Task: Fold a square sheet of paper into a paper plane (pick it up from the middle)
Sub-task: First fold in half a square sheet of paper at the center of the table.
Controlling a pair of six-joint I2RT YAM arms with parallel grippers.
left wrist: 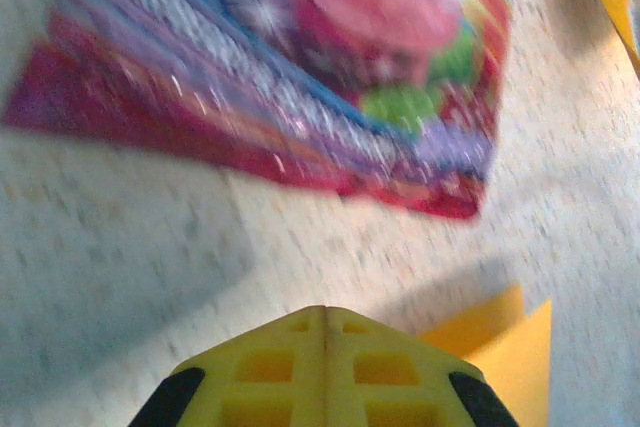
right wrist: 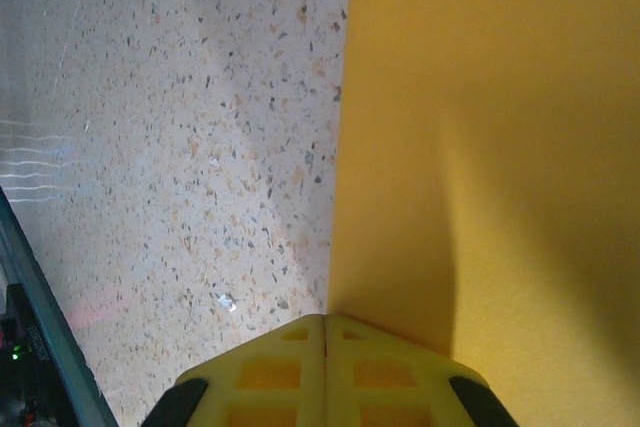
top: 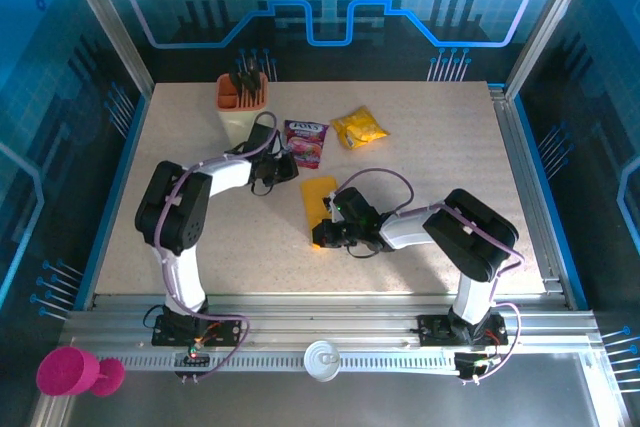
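Observation:
The square sheet of paper point(top: 318, 205) lies on the table in the middle, creased into a narrow orange-yellow strip. My right gripper point(top: 326, 235) is shut, its tip low at the strip's near end. In the right wrist view the paper point(right wrist: 480, 147) fills the right half and the shut gripper point(right wrist: 325, 318) meets its left edge; the jaws most likely pinch it. My left gripper point(top: 285, 169) is shut just left of the strip's far end. In the left wrist view its gripper point(left wrist: 325, 309) is shut and holds nothing, with a corner of the paper point(left wrist: 505, 342) at lower right.
A purple printed packet point(top: 305, 141) point(left wrist: 300, 77) lies just beyond the left gripper. A crinkled yellow snack packet point(top: 360, 127) lies to its right. A beige holder point(top: 241, 99) with dark tools stands at the back left. The metal rail point(top: 330, 322) bounds the near edge.

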